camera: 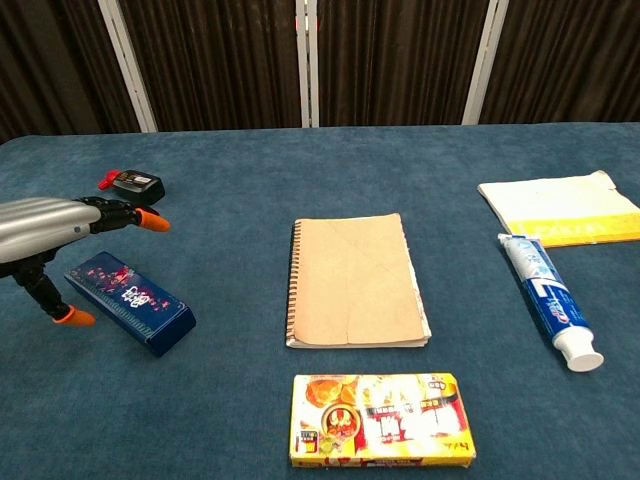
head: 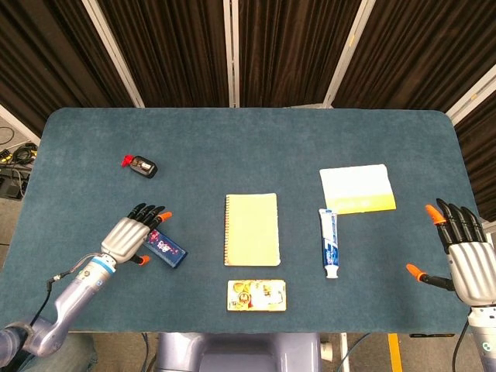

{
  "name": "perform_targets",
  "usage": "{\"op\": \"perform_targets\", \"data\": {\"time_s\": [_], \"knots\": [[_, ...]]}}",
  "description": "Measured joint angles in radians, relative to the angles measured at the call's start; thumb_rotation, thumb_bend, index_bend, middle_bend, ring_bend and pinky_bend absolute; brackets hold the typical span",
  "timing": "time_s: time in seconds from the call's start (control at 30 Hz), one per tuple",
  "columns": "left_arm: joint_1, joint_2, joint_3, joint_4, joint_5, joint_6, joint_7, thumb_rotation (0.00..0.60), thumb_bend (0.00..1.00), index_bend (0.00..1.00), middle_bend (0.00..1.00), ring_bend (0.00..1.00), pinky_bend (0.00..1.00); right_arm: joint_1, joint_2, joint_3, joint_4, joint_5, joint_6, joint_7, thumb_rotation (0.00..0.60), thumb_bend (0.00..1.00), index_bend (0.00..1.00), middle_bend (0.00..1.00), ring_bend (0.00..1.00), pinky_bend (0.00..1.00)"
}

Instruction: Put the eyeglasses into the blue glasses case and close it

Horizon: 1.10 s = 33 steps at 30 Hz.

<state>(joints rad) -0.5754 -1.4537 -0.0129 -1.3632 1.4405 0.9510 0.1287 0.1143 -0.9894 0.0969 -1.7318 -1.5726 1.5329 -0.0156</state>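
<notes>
The blue glasses case [head: 167, 248] [camera: 131, 301], patterned on top, lies shut on the table left of the notebook. My left hand [head: 131, 235] [camera: 48, 226] hovers over the case's left end with its fingers [camera: 132, 214] stretched out above it. The thumb [camera: 58, 311] hangs down at the near side and holds nothing. My right hand [head: 468, 261] is spread open over the table's right edge, seen only in the head view. No eyeglasses show in either view.
A tan spiral notebook [head: 252, 229] [camera: 355, 279] lies mid-table, with a snack box [head: 256, 295] [camera: 380, 419] in front of it. A toothpaste tube [head: 328, 242] [camera: 546, 298] and a white-and-yellow packet [head: 356, 188] [camera: 560, 208] lie to the right. A small black-and-red device [head: 140, 165] [camera: 130, 182] sits far left.
</notes>
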Motion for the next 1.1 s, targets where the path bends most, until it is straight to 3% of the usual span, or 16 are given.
{"op": "perform_targets", "data": {"time_s": [0.13, 0.47, 0.73, 0.83, 0.97, 1.1], "knots": [[-0.016, -0.024, -0.005, 0.015, -0.009, -0.022, 0.024, 0.6, 0.1, 0.21, 0.02, 0.0, 0.04, 0.001, 0.001, 0.003, 0.003, 0.007, -0.002, 0.005, 0.6, 0.0, 0.0, 0.0, 0.0, 0.0], [-0.028, -0.037, -0.014, 0.01, -0.061, -0.045, 0.094, 0.6, 0.2, 0.46, 0.25, 0.15, 0.22, 0.002, 0.001, 0.003, 0.005, 0.008, -0.005, 0.008, 0.6, 0.0, 0.0, 0.0, 0.0, 0.0], [-0.025, -0.035, -0.013, 0.01, -0.07, -0.032, 0.102, 0.6, 0.26, 0.51, 0.3, 0.2, 0.28, 0.001, 0.0, 0.002, 0.003, 0.007, -0.003, 0.004, 0.6, 0.0, 0.0, 0.0, 0.0, 0.0], [-0.024, -0.036, -0.011, 0.013, -0.07, -0.031, 0.095, 0.6, 0.2, 0.45, 0.23, 0.15, 0.21, 0.001, 0.0, 0.002, 0.003, 0.007, -0.003, 0.004, 0.6, 0.0, 0.0, 0.0, 0.0, 0.0], [-0.023, -0.03, -0.006, 0.01, -0.068, -0.034, 0.077, 0.6, 0.02, 0.22, 0.02, 0.0, 0.01, 0.0, 0.001, 0.002, 0.003, 0.008, -0.003, 0.005, 0.6, 0.0, 0.0, 0.0, 0.0, 0.0], [-0.017, -0.013, -0.005, -0.006, -0.062, -0.017, 0.07, 0.6, 0.0, 0.07, 0.0, 0.0, 0.0, 0.001, 0.002, 0.001, 0.002, 0.006, -0.004, 0.008, 0.6, 0.0, 0.0, 0.0, 0.0, 0.0]]}}
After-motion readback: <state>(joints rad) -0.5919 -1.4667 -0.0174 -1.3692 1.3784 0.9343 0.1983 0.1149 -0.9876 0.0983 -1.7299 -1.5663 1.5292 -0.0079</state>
